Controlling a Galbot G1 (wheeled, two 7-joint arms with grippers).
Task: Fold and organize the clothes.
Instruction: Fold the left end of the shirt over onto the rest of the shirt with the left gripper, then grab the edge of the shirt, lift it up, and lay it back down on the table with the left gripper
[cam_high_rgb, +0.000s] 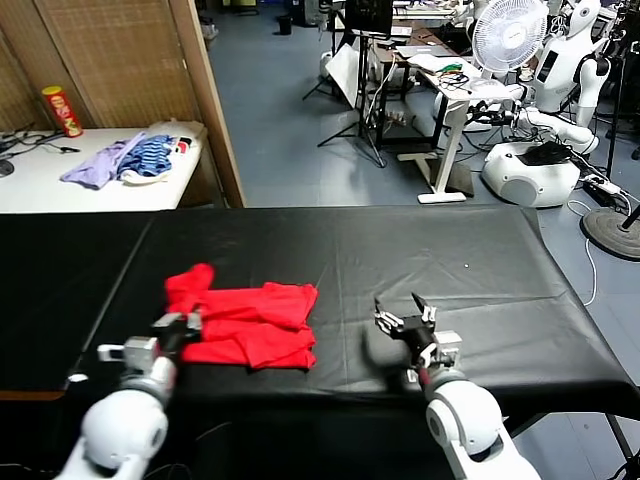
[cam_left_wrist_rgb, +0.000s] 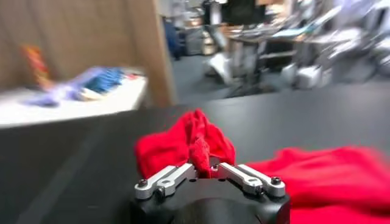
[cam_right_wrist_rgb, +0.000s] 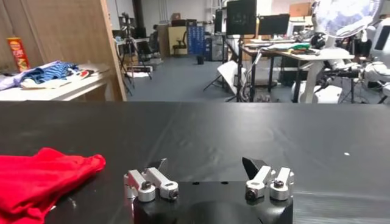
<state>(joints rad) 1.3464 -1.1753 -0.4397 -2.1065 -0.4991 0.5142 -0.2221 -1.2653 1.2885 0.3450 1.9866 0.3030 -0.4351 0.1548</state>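
Left gripper (cam_high_rgb: 186, 322) is raised over the near left of the black table (cam_high_rgb: 420, 250), clenched on the red T-shirt (cam_high_rgb: 250, 320), pinching a bunched fold at the shirt's left edge. From the left wrist view the cloth (cam_left_wrist_rgb: 192, 143) rises in a peak straight out from between the closed fingers (cam_left_wrist_rgb: 244, 178), the rest of the shirt spreading flat off to one side. The shirt lies crumpled and partly folded on the table's left half, near the front edge. Right gripper (cam_high_rgb: 405, 318) hovers some way above the table, well apart from the shirt's right edge, jaws spread wide and holding nothing; its wrist view shows red fabric (cam_right_wrist_rgb: 42, 179) off to the side
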